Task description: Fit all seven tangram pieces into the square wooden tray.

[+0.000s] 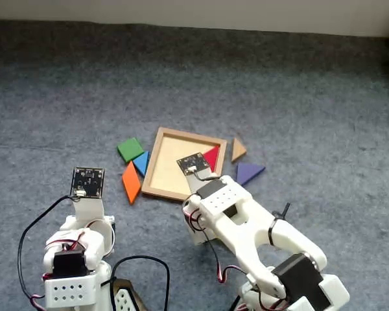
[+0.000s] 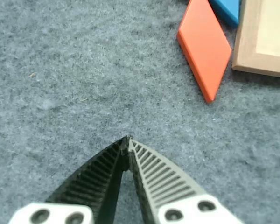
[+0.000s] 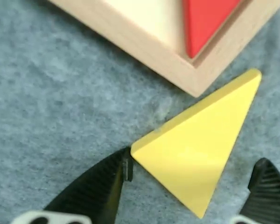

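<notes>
Between the spread right fingers (image 3: 100, 189) lies the yellow triangle (image 3: 196, 154), beside the tray (image 3: 144, 52); the left fingers (image 2: 151, 173) are clenched, empty.

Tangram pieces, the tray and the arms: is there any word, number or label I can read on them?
None can be read.
The wooden tray, yellow triangle, red piece and orange piece are plain.
Any print on the black wrist boards is too small to read.

Grey-blue carpet (image 1: 259, 84) covers the surface, meeting a pale wall (image 1: 246, 13).
</notes>
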Motion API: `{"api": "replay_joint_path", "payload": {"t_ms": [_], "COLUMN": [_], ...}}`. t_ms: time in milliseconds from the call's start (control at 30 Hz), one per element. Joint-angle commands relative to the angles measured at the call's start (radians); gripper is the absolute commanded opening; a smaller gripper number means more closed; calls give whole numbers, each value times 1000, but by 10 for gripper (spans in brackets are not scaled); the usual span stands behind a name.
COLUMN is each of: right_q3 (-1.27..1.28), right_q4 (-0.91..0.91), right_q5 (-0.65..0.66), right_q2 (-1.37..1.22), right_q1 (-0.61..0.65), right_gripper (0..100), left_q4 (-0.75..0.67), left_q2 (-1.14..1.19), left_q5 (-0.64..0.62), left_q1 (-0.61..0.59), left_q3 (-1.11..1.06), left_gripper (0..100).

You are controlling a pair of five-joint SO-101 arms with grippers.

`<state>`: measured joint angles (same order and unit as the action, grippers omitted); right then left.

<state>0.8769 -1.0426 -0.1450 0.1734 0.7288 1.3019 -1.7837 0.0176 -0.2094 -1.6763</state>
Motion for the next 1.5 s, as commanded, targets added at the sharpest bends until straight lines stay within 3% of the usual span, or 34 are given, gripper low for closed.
{"api": "replay_joint_path", "payload": {"t_ms": [0, 1167, 1400, 1467], "right_q3": [-39, -77, -81, -94], "right_q4": [5, 13, 12, 7], "right_q5": [-9, -5, 5, 58], "right_q2": [2, -5, 4, 15], "right_q1": [-7, -13, -13, -13], "right_gripper": [379, 376, 196, 165], "left_q4": [6, 6, 6, 6], "left_q2": [-8, -8, -8, -8], "left_q5": [-6, -6, -6, -6], "left_q1": [-5, -5, -5, -5], "left_q3": [-21, -21, -21, -21], "left_gripper": [6, 6, 6, 6]}}
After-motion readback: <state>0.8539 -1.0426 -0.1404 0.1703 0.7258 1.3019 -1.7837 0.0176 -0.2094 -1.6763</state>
